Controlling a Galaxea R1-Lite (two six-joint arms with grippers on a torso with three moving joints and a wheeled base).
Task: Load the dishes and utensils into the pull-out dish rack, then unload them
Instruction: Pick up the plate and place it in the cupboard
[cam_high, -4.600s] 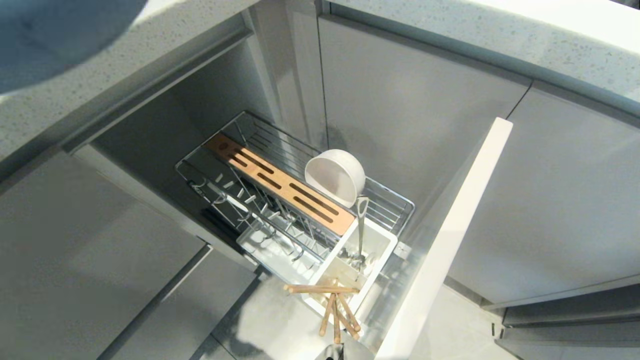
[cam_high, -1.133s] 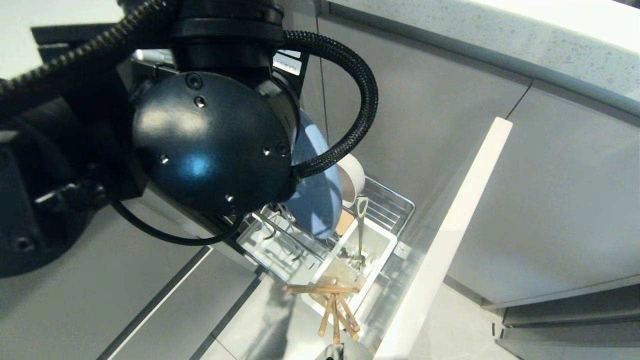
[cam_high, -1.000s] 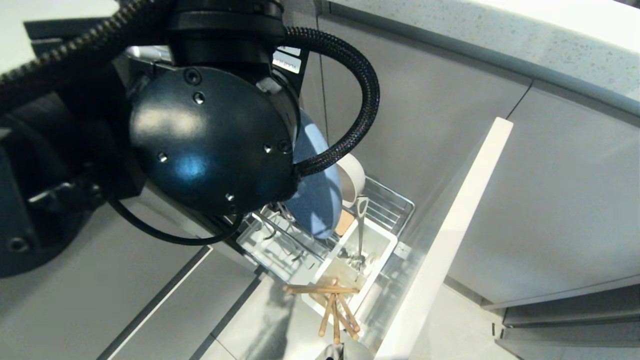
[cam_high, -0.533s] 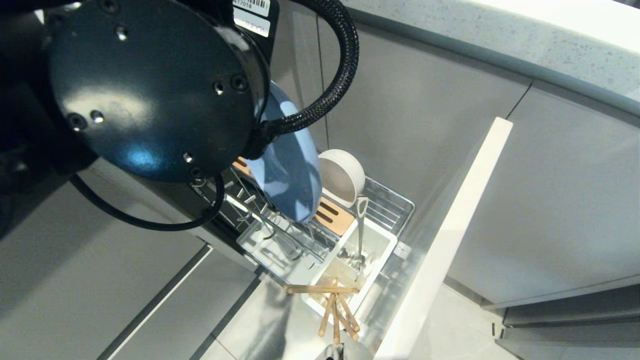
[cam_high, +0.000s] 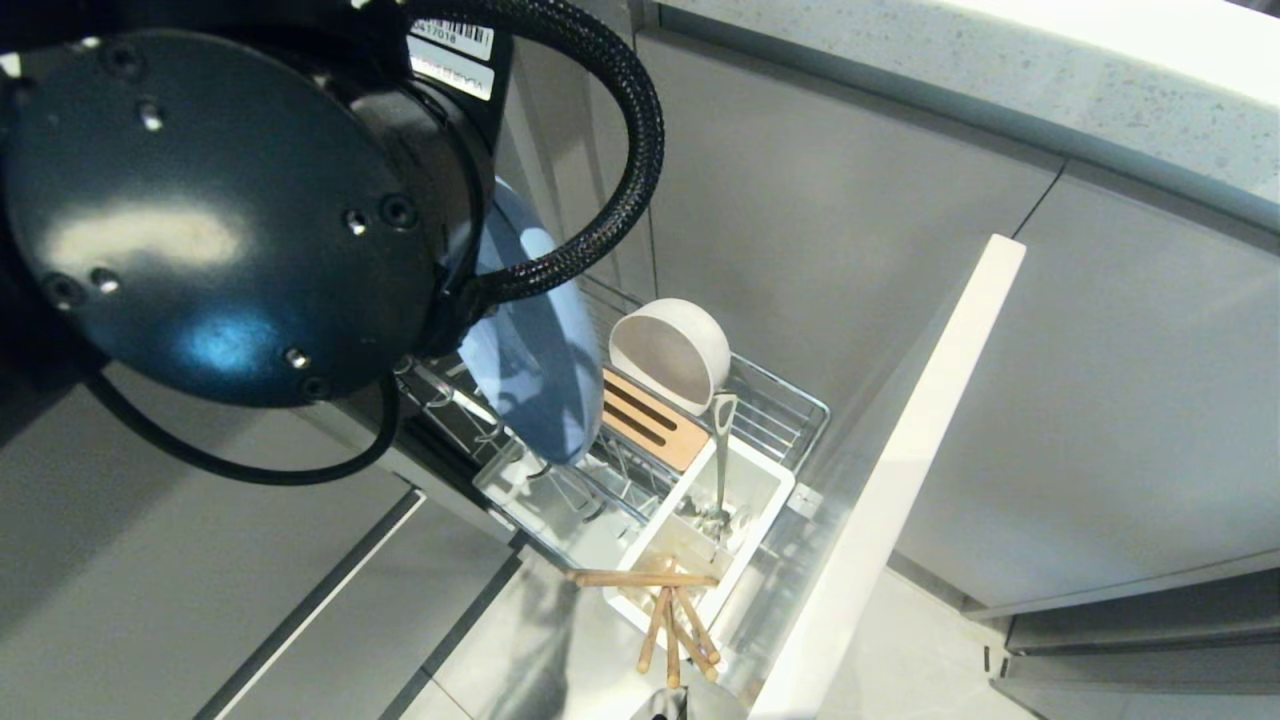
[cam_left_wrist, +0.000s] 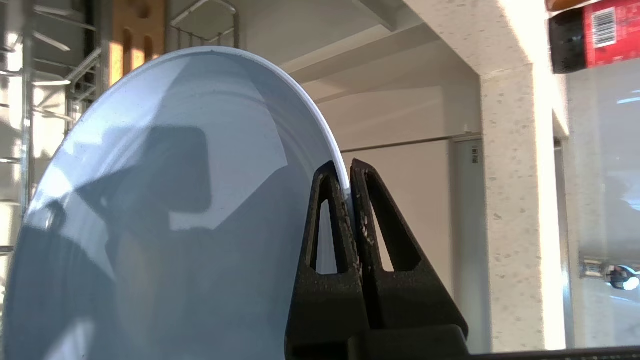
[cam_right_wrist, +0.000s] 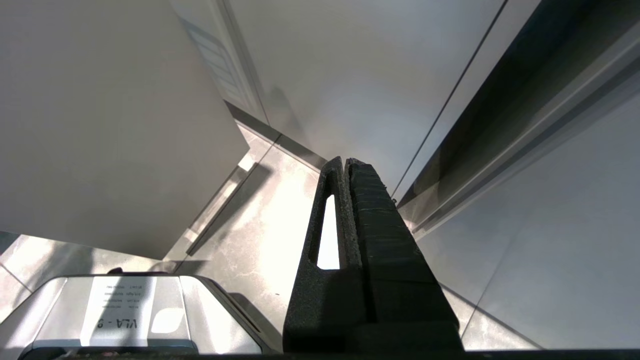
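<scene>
Head view: the flat round light-blue plate (cam_high: 535, 340) hangs on edge, centre-left, above the chrome wire pull-out rack (cam_high: 770, 400); the cream-white bowl (cam_high: 668, 352) sits just right.

Left wrist view: the left gripper (cam_left_wrist: 347, 172) pinches the plate's rim.

Right wrist view: the right gripper (cam_right_wrist: 345, 162) is pressed together, empty, frame centre.

Left gripper (cam_left_wrist: 347, 172): swung in, pinching the plate's rim.
Plate (cam_high: 530, 340): carried leftward above the rack (cam_high: 770, 410).
Bowl (cam_high: 668, 352): was uncovered again.

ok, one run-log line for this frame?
left gripper: shut on flat light-blue plate rim, on edge above chrome wire dish rack | cream-white bowl: in rack | right gripper: shut, parked
</scene>
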